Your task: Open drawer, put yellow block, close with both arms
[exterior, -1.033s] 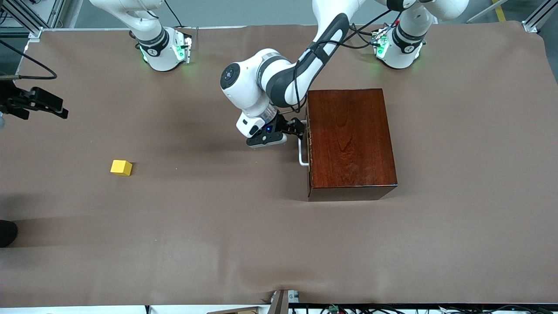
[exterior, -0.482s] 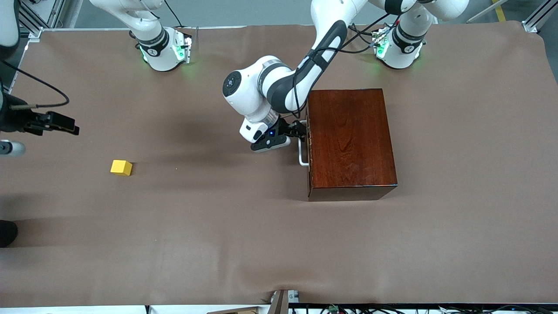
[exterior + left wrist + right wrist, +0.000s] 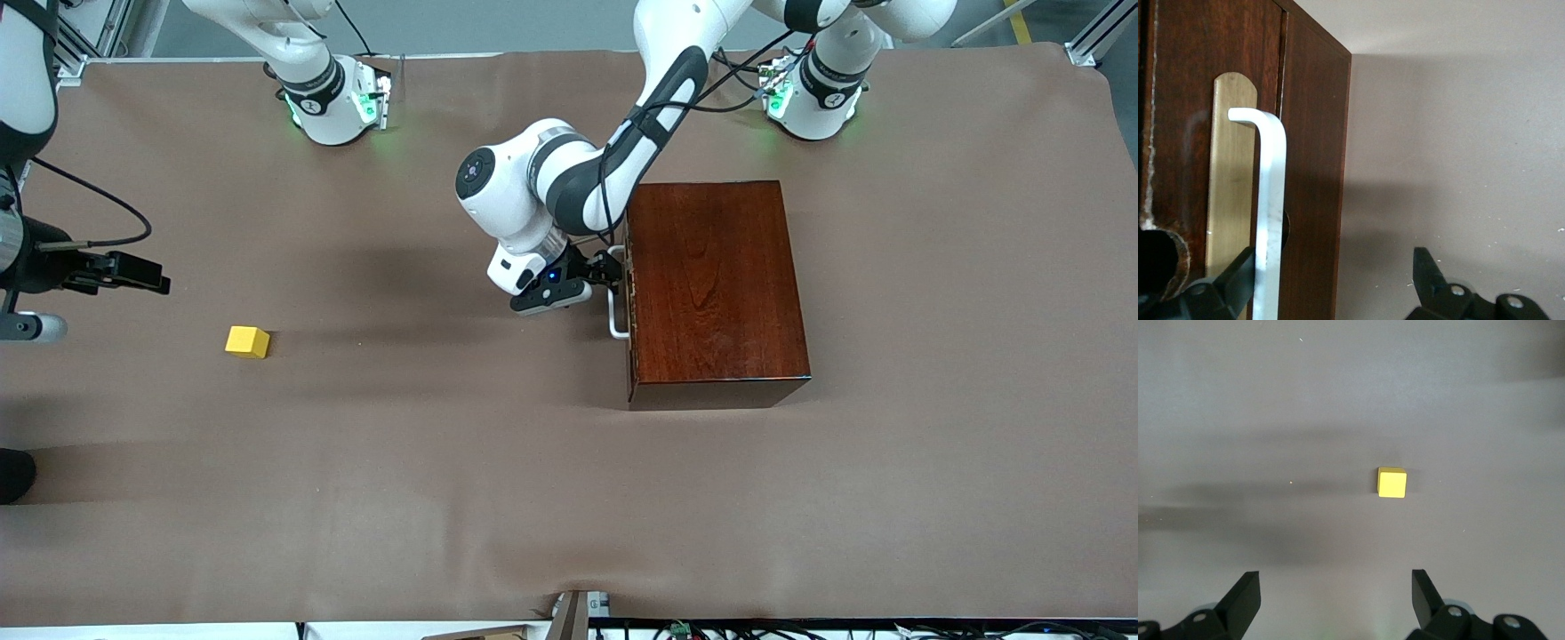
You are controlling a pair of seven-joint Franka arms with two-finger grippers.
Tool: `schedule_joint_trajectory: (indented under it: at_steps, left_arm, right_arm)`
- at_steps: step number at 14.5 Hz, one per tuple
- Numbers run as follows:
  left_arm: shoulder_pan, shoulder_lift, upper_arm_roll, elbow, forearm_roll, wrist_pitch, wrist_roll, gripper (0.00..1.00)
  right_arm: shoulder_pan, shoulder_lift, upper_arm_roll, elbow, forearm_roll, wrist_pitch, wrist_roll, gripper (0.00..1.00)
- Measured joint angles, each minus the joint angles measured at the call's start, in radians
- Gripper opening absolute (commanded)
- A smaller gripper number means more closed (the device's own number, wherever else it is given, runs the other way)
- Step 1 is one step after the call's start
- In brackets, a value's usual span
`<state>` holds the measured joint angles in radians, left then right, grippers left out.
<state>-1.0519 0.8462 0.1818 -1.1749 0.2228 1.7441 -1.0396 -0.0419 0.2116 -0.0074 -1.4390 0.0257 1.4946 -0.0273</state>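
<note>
Left gripper (image 3: 612, 271) spread around white handle (image 3: 615, 316), drawer (image 3: 1231, 180) closed; right gripper (image 3: 1335, 597) spread above yellow block (image 3: 247, 341), mid-left

Two white jointed arms (image 3: 569, 169) with black bands, green-lit bases (image 3: 338, 102) at upper frame, looping black cables, and black claws showing silver screws.

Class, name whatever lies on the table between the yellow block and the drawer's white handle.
Nothing: the front view shows only bare brown cloth between the yellow block and the handle.
</note>
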Motion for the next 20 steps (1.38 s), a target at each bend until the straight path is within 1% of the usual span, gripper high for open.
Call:
schedule_joint_trajectory:
  at_steps: [6, 10, 12, 16, 20]
  left_arm:
    - [-0.001, -0.001, -0.001, 0.0, -0.002, 0.042, -0.1, 1.0]
    - [-0.008, -0.003, -0.017, 0.002, -0.002, 0.116, -0.169, 1.0]
    - [-0.009, -0.003, -0.02, 0.002, -0.002, 0.13, -0.192, 1.0]
    - [-0.008, -0.004, -0.03, 0.002, -0.002, 0.163, -0.234, 1.0]
    - [-0.007, -0.005, -0.037, 0.0, 0.0, 0.198, -0.295, 1.0]
  right_arm:
    - [-0.027, 0.045, -0.002, 0.0, 0.0, 0.031, 0.0, 1.0]
    - [-0.058, 0.105, -0.003, -0.004, 0.0, 0.094, 0.0, 1.0]
    - [-0.075, 0.137, -0.003, -0.013, 0.0, 0.127, 0.0, 1.0]
    - [-0.086, 0.167, -0.003, -0.058, 0.0, 0.193, 0.0, 1.0]
    - [-0.088, 0.17, -0.003, -0.148, 0.0, 0.292, 0.0, 1.0]
